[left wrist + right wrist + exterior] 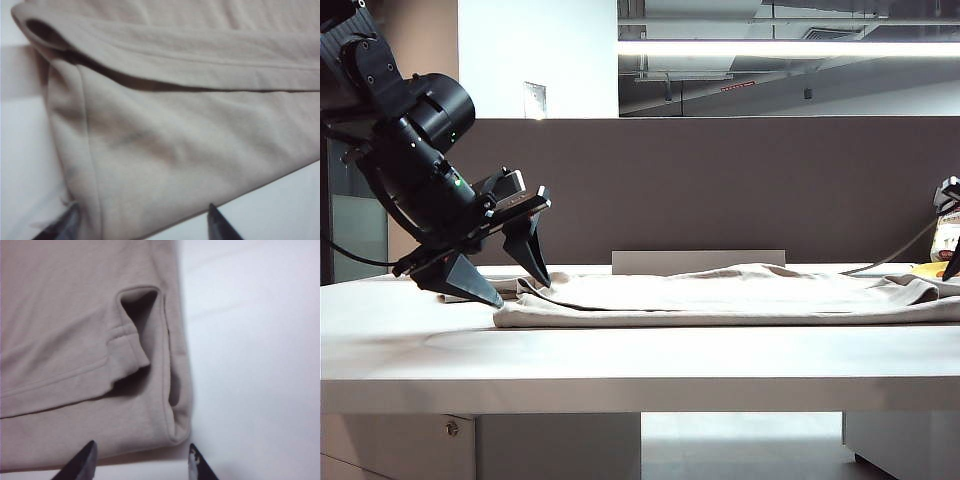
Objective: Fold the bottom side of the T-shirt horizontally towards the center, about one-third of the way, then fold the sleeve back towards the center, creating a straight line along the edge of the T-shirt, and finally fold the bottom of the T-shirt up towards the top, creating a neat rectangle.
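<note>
The beige T-shirt (740, 295) lies folded in a long flat strip across the white table (620, 360). My left gripper (522, 293) hovers tilted over the shirt's left end. In the left wrist view the left gripper (142, 227) is open, its fingertips (67, 225) straddling a folded corner with a stitched band (75, 150). My right gripper (141, 462) is open at the shirt's other end, just short of a rounded folded corner (177, 430), beside a sleeve opening (137, 310). In the exterior view only a dark tip (953, 262) of it shows.
A grey partition (720, 180) stands behind the table. A flat grey block (698, 261) lies at the back edge. A yellow-and-white item (945, 238) and a cable (895, 255) sit at the far right.
</note>
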{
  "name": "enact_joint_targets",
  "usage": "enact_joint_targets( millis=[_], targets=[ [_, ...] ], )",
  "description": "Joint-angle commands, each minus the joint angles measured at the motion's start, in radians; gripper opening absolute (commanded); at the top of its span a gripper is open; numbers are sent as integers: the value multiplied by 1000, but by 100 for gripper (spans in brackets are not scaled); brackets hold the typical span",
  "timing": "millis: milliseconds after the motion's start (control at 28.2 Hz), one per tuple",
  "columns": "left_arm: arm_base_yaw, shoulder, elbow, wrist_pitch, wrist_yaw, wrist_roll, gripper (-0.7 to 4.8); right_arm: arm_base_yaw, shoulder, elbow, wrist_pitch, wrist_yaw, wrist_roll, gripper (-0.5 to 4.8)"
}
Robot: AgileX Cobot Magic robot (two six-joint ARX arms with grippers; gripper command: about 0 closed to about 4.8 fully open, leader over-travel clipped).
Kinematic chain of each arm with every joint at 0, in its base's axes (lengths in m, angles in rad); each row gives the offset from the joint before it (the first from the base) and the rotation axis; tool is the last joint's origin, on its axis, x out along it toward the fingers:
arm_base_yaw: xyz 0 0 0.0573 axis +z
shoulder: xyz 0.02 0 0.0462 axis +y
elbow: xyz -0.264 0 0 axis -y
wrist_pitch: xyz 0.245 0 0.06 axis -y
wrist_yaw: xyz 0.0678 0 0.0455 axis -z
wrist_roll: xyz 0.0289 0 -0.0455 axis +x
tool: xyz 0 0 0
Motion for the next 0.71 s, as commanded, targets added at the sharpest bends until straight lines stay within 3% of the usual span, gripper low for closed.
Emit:
enact_joint_targets(
  millis=[36, 213, 320, 533, 639, 710],
  targets=[
    [0, 16, 5, 11, -3, -18, 333, 7, 5, 3, 10, 11, -6, 229],
    [0, 24, 6, 12, -3, -18, 326, 8, 16, 4, 11, 37, -5, 227],
    [0, 24, 6, 13, -3, -14, 224, 10, 27, 5, 12, 36, -4, 174],
    [0, 24, 6, 13, -3, 3, 142, 12, 56, 6, 20, 36, -2, 146],
    [0, 24, 6, 16, -3, 6, 110, 12, 60, 6, 48, 35, -2, 66],
    [0, 24, 6, 17, -4, 8, 110, 12, 61, 9, 55, 32, -2, 47]
  ],
)
